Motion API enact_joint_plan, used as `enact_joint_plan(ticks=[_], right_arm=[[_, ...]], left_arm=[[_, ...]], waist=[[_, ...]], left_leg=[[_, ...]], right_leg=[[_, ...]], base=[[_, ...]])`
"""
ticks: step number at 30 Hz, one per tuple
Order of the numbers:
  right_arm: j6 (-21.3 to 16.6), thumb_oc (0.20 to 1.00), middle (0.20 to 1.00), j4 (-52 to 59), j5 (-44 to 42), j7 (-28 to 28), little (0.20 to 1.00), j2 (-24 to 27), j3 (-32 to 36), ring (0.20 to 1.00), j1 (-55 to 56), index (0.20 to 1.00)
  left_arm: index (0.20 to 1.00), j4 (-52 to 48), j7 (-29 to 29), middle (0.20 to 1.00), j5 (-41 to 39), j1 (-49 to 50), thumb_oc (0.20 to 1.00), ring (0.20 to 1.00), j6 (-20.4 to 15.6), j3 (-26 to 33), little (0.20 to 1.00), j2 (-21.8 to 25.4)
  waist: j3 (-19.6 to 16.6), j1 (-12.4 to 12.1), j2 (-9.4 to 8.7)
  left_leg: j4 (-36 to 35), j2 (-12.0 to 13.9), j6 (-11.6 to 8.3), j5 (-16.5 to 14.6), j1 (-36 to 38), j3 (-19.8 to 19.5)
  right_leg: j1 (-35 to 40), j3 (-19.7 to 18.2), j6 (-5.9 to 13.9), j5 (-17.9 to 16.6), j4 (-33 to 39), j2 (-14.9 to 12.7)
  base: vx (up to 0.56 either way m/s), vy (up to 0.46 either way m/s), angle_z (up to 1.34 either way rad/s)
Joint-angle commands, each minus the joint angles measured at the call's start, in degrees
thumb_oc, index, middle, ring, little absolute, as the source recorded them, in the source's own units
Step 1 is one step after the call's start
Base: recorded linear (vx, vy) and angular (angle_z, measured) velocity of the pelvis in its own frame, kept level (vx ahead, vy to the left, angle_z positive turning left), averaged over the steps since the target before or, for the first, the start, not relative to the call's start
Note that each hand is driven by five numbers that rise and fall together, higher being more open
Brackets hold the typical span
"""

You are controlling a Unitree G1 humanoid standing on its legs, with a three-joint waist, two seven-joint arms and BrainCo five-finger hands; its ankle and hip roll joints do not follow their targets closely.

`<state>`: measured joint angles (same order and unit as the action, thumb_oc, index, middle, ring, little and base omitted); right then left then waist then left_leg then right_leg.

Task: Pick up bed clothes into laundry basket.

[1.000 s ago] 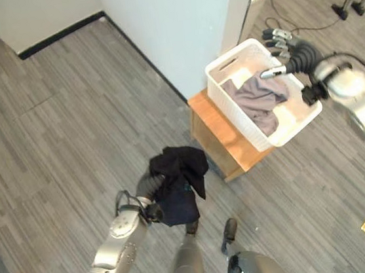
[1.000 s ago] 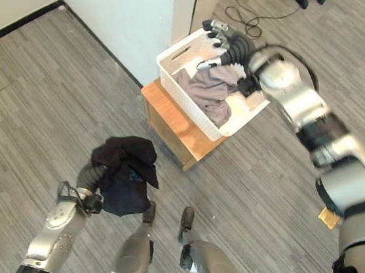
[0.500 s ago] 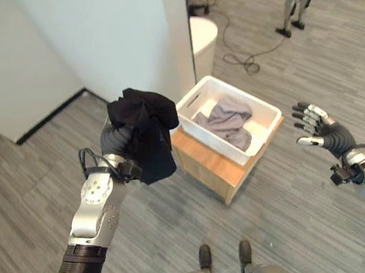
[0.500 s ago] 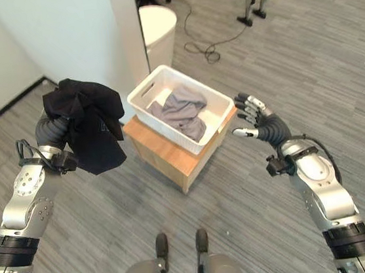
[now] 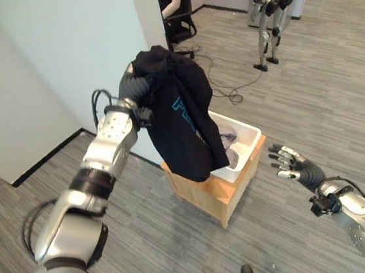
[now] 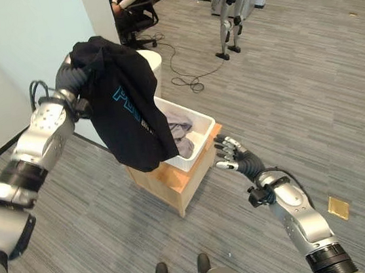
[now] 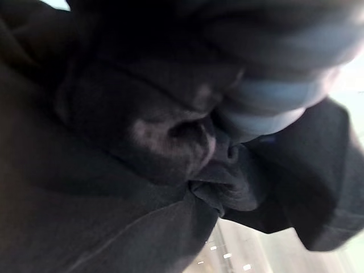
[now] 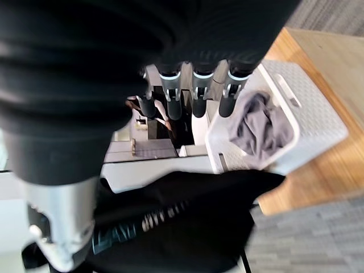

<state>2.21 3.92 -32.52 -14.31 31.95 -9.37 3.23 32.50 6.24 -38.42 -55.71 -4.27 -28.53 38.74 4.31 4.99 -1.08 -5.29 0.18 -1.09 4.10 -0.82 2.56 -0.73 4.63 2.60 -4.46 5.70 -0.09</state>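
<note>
Most of my left hand (image 5: 132,84) is buried under the black shirt (image 5: 184,120), so whether its fingers clutch the cloth I cannot tell; its wrist view gives dark folds pressed close. From the head, the shirt hangs from that raised hand over the white laundry basket (image 6: 198,132) on its wooden stand (image 6: 168,184). Grey clothes (image 8: 256,128) lie inside, plainest past my right hand (image 6: 234,157), whose fingers are spread straight, holding nothing.

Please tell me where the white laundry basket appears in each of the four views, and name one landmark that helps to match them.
Left eye view: white laundry basket at centre, half behind the black shirt.
Right eye view: centre, right of the shirt.
Left wrist view: not in it.
Right wrist view: right side.
Landmark: grey cloth inside the basket.
</note>
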Motion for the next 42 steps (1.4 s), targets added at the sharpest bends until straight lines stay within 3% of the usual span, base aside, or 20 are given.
enact_joint_plan(ticks=[1,8,10,16,30,42], right_arm=[[-4.16,1.0,1.0,2.6,-0.99,-0.54,1.0,-0.3,0.68,1.0,0.22,1.0],[-4.59,1.0,1.0,2.71,-0.4,-1.92,1.0,-0.11,-0.77,1.0,1.15,1.0],[-4.49,1.0,1.0,3.22,0.09,-1.98,1.0,1.18,-0.63,1.0,1.8,1.0],[-4.56,1.0,1.0,3.01,-0.12,-1.89,1.0,1.57,0.46,1.0,2.32,1.0],[-3.96,1.0,1.0,3.6,-0.68,-2.15,1.0,2.06,1.47,1.0,3.79,1.0],[-3.65,1.0,1.0,3.69,-0.91,-1.12,1.0,1.95,2.61,1.0,5.33,1.0]], left_arm=[[0.2,6.42,0.94,0.2,3.79,-12.5,0.2,0.2,-3.1,-0.37,0.2,1.09],[0.2,10.36,1.99,0.2,4.13,-21.65,0.2,0.2,-4.24,-3.1,0.2,2.33],[0.2,14.31,2.2,0.2,2.3,-27.66,0.2,0.2,-4.86,-4.7,0.2,3.88],[0.2,15.29,2.59,0.2,1.92,-32.36,0.2,0.2,-5.71,-6.67,0.2,7.24],[0.2,16.45,2.22,0.2,1.98,-34.04,0.2,0.2,-5.59,-8.44,0.2,8.33],[0.2,13.9,2.23,0.2,3.38,-31.52,0.2,0.2,-5.35,-8.34,0.2,6.46]], waist=[[-0.94,-0.01,-0.91],[-0.03,0.43,-0.83],[0.2,0.57,-0.6],[0.23,0.46,-0.3],[1.34,0.64,0.62],[5.4,1.5,2.01]], left_leg=[[0.29,-1.4,-0.9,-3.41,0.73,0.48],[0.29,-1.4,-0.92,-3.32,-0.33,1.45],[0.29,-1.37,-1.04,-3.32,-0.58,1.77],[0.29,-1.5,-1.13,-3.54,-0.85,2.28],[0.29,-1.68,-1.11,-3.86,-0.97,2.52],[0.29,-1.91,-1.21,-3.3,-2.98,3.36]], right_leg=[[0.89,-0.01,6.98,2.61,-0.7,-2.98],[-0.76,-0.93,7.65,2.22,-0.7,-2.98],[-1.18,-1.47,7.88,2.16,-0.7,-2.82],[-1.71,-1.73,8.18,2.14,-0.7,-2.78],[-2.03,-1.79,8.35,2.41,-0.7,-2.92],[-4.21,-2.22,8.37,2.05,-0.7,-3.04]], base=[[0.01,0.012,-0.1],[0.0,0.006,-0.06],[0.04,0.0,-0.15],[0.04,0.004,-0.07],[0.03,-0.001,-0.01],[0.0,-0.002,-0.01]])
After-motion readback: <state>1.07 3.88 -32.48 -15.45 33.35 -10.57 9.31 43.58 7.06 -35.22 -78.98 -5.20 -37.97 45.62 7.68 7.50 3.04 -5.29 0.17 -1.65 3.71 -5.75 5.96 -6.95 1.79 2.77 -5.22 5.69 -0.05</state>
